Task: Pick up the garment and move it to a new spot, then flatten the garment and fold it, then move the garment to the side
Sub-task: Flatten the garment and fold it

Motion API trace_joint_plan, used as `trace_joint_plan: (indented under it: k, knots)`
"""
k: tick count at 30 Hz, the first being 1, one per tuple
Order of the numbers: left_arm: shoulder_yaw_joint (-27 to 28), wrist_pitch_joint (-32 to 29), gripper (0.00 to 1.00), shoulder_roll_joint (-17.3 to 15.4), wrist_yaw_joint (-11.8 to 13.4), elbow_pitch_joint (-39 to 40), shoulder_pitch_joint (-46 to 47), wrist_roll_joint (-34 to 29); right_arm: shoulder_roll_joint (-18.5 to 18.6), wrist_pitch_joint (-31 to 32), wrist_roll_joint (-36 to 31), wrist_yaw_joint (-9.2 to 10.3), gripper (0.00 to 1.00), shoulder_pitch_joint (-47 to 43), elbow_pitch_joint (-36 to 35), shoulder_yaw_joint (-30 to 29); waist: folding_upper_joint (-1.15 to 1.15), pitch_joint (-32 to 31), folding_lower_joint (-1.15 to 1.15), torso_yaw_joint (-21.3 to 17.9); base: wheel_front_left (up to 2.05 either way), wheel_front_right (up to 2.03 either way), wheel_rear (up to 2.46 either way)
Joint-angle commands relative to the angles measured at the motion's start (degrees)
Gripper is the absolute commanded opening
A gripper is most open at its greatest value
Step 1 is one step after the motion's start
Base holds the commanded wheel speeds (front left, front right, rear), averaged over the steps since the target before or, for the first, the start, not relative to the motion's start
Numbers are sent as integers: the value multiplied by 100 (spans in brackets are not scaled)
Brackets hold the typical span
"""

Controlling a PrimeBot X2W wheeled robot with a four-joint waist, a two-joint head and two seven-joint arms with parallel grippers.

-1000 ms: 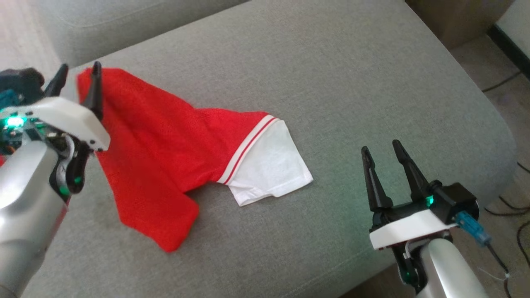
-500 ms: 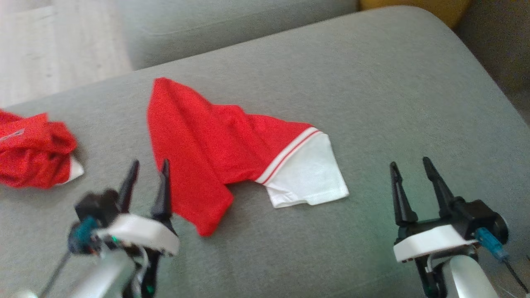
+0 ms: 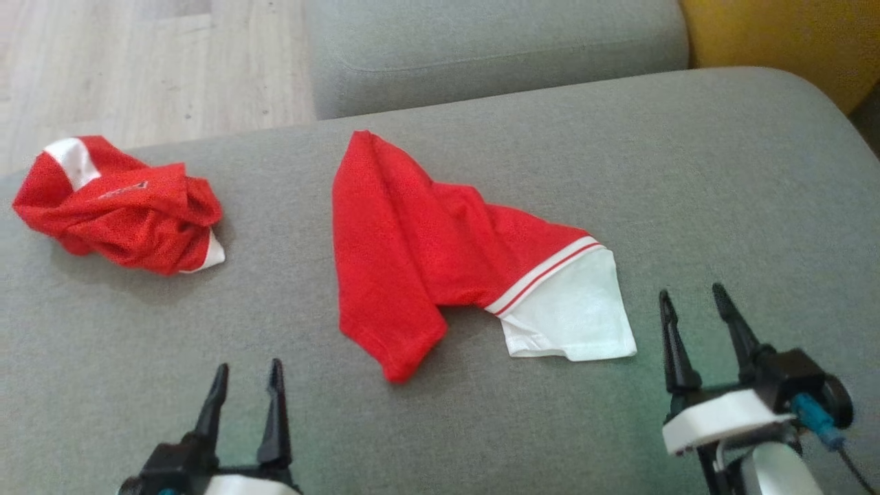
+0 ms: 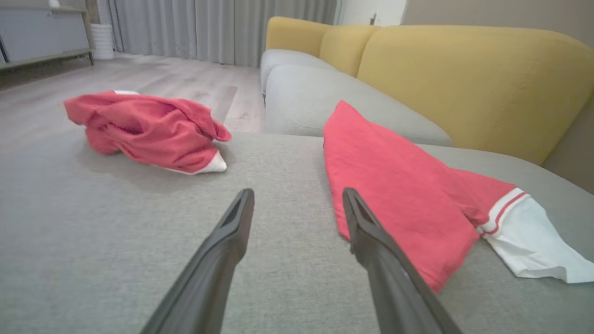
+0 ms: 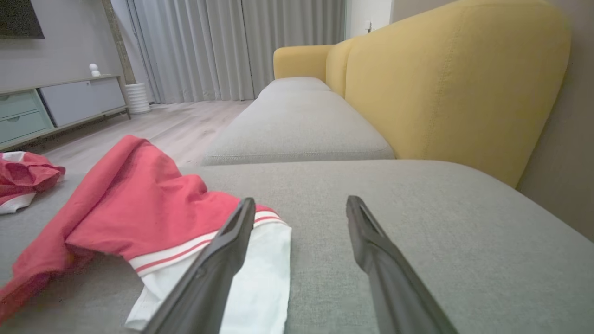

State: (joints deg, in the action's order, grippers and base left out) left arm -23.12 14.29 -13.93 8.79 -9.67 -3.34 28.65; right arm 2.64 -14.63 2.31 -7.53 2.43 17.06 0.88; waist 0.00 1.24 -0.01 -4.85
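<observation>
The left gripper (image 3: 249, 366) hovers low over the grey sofa seat (image 3: 722, 172) with its two dark fingers spread wide and nothing between them. The right gripper (image 3: 691, 291) is likewise released and empty, its fingers parted above bare cushion. Between the two grippers lies the folded red garment (image 3: 412, 261), flat on the seat. Its red body is ahead of the left gripper and off to that gripper's right, with the nearest red corner close to the right finger but apart from it. The garment's white sleeve (image 3: 570, 316), edged with a red and white striped band, points toward the right gripper. The sleeve ends just beside that gripper's left finger, slightly ahead of the fingertip, and a strip of cushion shows between them in the head view. A second, crumpled red garment (image 3: 124, 213) with white patches sits in a heap well ahead of the left gripper and to its left, clear of the folded one. Beyond the right gripper, ahead and to its right, rises the yellow sofa back (image 3: 777, 41). Pale wooden floor (image 3: 137, 62) lies past the seat's far edge, ahead of the left gripper.
</observation>
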Motion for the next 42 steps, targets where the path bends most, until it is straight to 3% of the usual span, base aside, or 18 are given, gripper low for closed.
trace_joint_plan:
  k: [1,5,12,26,30,35,42]
  knots:
    - [513,70,100,94,-103,186,45,-266,23,-37,-46,4,100,-32,-92,153,0,-63,1,82,0,0,0]
    - [1139,70,100,398,-395,201,-210,-703,23,-37,-10,4,100,-104,30,220,0,-119,1,151,0,0,0]
    - [1958,71,100,788,-1171,-20,-452,-1264,23,-37,145,4,100,-185,268,294,0,-220,1,207,0,0,0]
    - [2416,71,100,1049,-1549,-206,-441,-1646,23,-37,188,4,100,-106,448,366,0,-245,1,220,0,0,0]
    - [2312,71,100,1073,-1588,-223,-393,-1713,23,-37,171,4,100,-47,449,387,0,-224,1,206,0,0,0]
    - [1718,71,100,1082,-1618,-252,-193,-1895,23,-27,127,4,100,196,455,270,0,-123,1,208,0,0,0]
    - [646,-252,100,1049,-1626,-966,456,-1822,23,926,-127,4,100,783,1046,178,0,149,1,225,0,0,0]
